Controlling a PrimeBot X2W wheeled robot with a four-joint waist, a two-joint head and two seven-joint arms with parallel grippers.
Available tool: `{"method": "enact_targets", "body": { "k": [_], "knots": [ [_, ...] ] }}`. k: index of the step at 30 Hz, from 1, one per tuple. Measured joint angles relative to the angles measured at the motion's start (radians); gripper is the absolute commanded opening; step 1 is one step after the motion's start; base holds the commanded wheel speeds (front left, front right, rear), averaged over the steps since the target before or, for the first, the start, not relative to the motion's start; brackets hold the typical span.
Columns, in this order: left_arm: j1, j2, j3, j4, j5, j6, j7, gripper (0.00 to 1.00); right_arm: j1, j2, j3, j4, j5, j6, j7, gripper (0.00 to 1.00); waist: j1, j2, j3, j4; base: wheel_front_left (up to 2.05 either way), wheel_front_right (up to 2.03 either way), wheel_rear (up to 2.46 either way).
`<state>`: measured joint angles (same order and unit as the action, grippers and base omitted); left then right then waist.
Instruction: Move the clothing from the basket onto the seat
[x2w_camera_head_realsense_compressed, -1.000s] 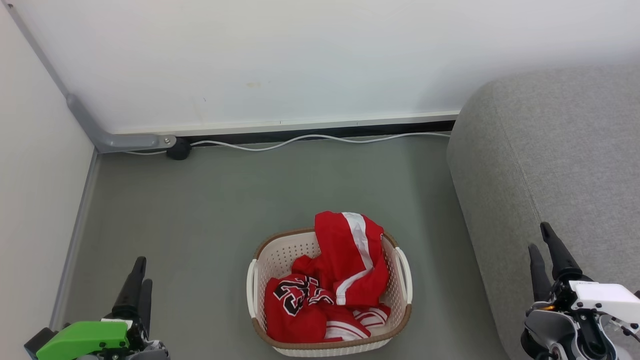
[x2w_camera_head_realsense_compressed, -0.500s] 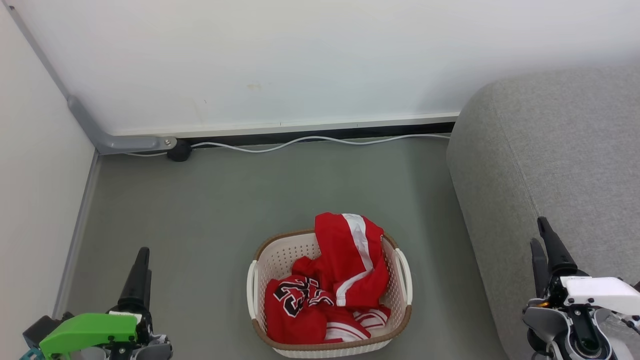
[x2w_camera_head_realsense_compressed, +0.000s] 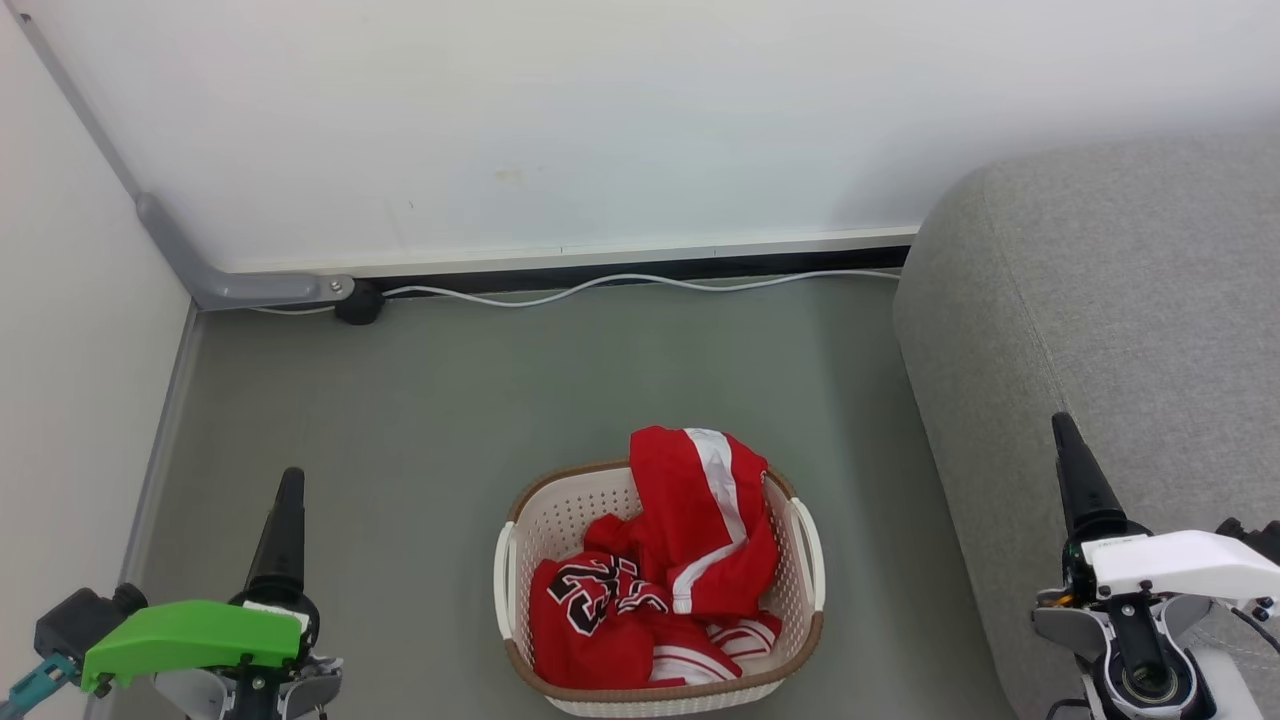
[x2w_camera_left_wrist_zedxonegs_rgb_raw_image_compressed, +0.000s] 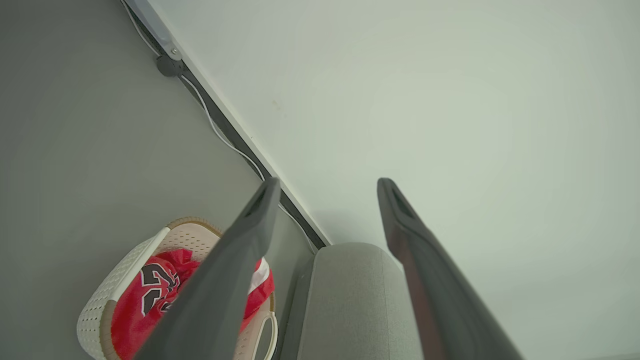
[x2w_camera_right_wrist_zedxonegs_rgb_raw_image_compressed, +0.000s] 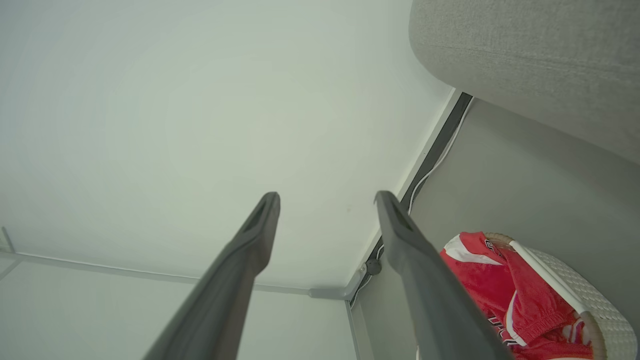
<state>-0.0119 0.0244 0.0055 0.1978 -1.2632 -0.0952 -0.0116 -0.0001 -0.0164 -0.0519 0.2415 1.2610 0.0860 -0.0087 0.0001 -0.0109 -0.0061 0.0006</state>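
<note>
Clothing (x2w_camera_head_realsense_compressed: 660, 560): two red pieces, both inside the basket, near the middle of the floor. The jersey (x2w_camera_head_realsense_compressed: 585, 610) with black numerals lies low at the near left. The striped piece (x2w_camera_head_realsense_compressed: 705, 520) is heaped higher, and its top hangs over the far rim.
Basket (x2w_camera_head_realsense_compressed: 805, 560): stands on the grey floor (x2w_camera_head_realsense_compressed: 450, 420), between the two arms, just left of the seat and not touching it.
Left gripper (x2w_camera_left_wrist_zedxonegs_rgb_raw_image_compressed: 325, 190): near left, above bare floor, well apart from the basket. The wrist view shows its two fingers spread wide with nothing between them.
Right gripper (x2w_camera_right_wrist_zedxonegs_rgb_raw_image_compressed: 327, 200): near right, in front of the side of the seat. Its fingers also stand wide apart and hold nothing.
Seat (x2w_camera_head_realsense_compressed: 1120, 330): at the right, reaching from near to far. No clothing is on it yet.
Cable (x2w_camera_head_realsense_compressed: 640, 282): white, lying along the foot of the far wall (x2w_camera_head_realsense_compressed: 600, 120), away from the work.
Step in hand: I judge this to be the very start; nothing is grasped and both pieces wait in the basket.
Next move: one arm should go in and down over the basket. The striped piece looks the easiest, since it sits highest. The fingers should close on a thick fold, not on the rim, then lift clear before carrying it right to the seat.
</note>
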Motion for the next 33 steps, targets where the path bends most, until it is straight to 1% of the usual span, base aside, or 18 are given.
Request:
{"method": "enact_targets", "body": {
  "k": [3, 16, 18, 20, 24, 33],
  "knots": [
    [0.000, 0.010, -0.011, -0.018, 0.060, 0.005, -0.009, 1.00, 0.000, -0.003, 0.015, -0.012, -0.063, -0.002, -0.010, 1.00, 0.0000, 0.0000, -0.001, 0.001, 0.00, 0.00, 0.00],
    [0.003, 0.024, -0.068, -0.067, 0.311, 0.030, -0.056, 1.00, 0.010, -0.009, 0.075, -0.045, -0.294, -0.036, -0.055, 1.00, 0.0000, 0.0000, -0.007, 0.003, 0.00, 0.00, 0.00],
    [0.007, 0.024, -0.074, -0.072, 0.348, 0.036, -0.062, 1.00, 0.014, -0.010, 0.086, -0.046, -0.322, -0.045, -0.063, 1.00, 0.0000, 0.0000, -0.008, 0.004, 0.00, 0.00, 0.00],
    [0.016, 0.026, -0.081, -0.075, 0.381, 0.045, -0.070, 1.00, 0.019, -0.010, 0.096, -0.048, -0.356, -0.045, -0.070, 1.00, 0.0000, 0.0000, -0.010, 0.004, 0.00, 0.00, 0.00],
    [0.028, 0.035, -0.098, -0.079, 0.459, 0.054, -0.081, 1.00, 0.033, -0.011, 0.113, -0.049, -0.415, -0.062, -0.080, 1.00, -0.0001, 0.0000, -0.012, 0.004, 0.00, 0.00, 0.00],
    [0.052, 0.049, -0.127, -0.091, 0.620, 0.076, -0.115, 1.00, 0.051, -0.013, 0.146, -0.058, -0.536, -0.080, -0.114, 1.00, 0.0000, 0.0000, -0.017, 0.005, 0.00, 0.00, 0.00]
  ]
}}
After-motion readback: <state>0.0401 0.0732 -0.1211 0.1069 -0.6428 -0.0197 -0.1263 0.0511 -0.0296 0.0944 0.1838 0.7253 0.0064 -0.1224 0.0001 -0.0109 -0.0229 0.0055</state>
